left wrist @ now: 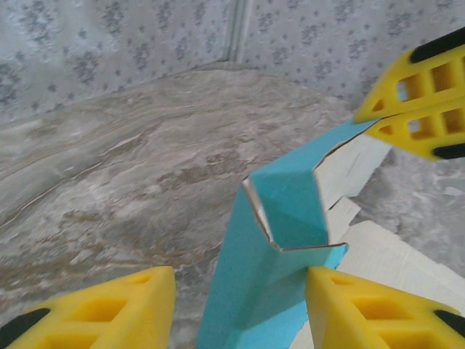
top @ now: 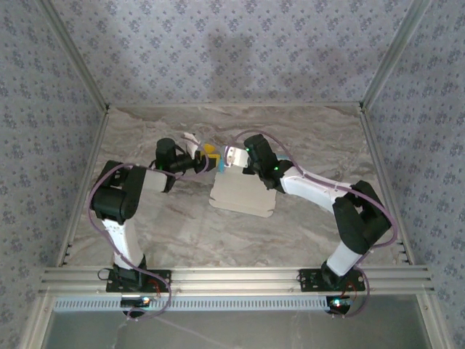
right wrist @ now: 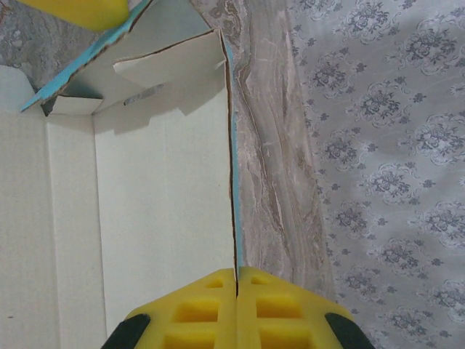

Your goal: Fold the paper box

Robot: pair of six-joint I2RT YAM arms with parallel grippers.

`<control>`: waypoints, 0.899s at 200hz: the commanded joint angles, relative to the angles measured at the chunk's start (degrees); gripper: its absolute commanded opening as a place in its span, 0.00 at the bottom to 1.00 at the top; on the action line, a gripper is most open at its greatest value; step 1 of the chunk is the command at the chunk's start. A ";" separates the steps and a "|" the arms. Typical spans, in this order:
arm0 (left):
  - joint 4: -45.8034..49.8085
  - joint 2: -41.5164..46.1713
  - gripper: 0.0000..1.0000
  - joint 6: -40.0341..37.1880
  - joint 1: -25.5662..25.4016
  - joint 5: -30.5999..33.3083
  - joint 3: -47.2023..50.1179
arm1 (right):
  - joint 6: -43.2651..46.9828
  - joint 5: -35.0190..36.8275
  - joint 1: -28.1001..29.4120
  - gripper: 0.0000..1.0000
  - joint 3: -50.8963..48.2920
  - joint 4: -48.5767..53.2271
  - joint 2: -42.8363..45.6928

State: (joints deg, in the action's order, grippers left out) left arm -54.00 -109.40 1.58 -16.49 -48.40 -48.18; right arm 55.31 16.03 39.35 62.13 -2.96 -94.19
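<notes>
The paper box (top: 243,195) lies mid-table, beige side up, with its far walls raised. In the left wrist view a folded blue corner of the box (left wrist: 280,240) stands between my left gripper's (left wrist: 240,283) yellow fingers. The right finger (left wrist: 363,309) touches the blue card, the left finger (left wrist: 116,313) is apart from it, so this gripper is open. My right gripper (right wrist: 237,275) is shut on the top edge of a raised side wall (right wrist: 231,145), beige inside, blue outside. From above, both grippers (top: 206,161) (top: 227,158) meet at the box's far left corner.
Marble tabletop (top: 305,138) runs round the box, with patterned walls (top: 232,51) on three sides. A metal rail (top: 232,276) with both arm bases crosses the near edge. The right arm (top: 320,190) reaches over the table just right of the box.
</notes>
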 commanded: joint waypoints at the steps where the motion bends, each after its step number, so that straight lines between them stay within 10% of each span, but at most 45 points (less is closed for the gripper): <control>1: 3.33 -1.46 0.51 -0.81 0.32 -7.88 -3.64 | 0.11 -0.07 0.35 0.00 -0.60 -0.03 -0.54; 180: 17.02 4.49 0.50 -8.24 2.80 -8.70 -3.14 | 7.90 8.98 4.11 0.00 -7.90 -16.72 -3.93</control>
State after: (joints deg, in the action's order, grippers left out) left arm -37.04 -108.05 -5.82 -14.66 -56.05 -51.81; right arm 62.26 24.47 42.89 55.44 -19.59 -96.88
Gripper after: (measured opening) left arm 0.504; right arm 0.058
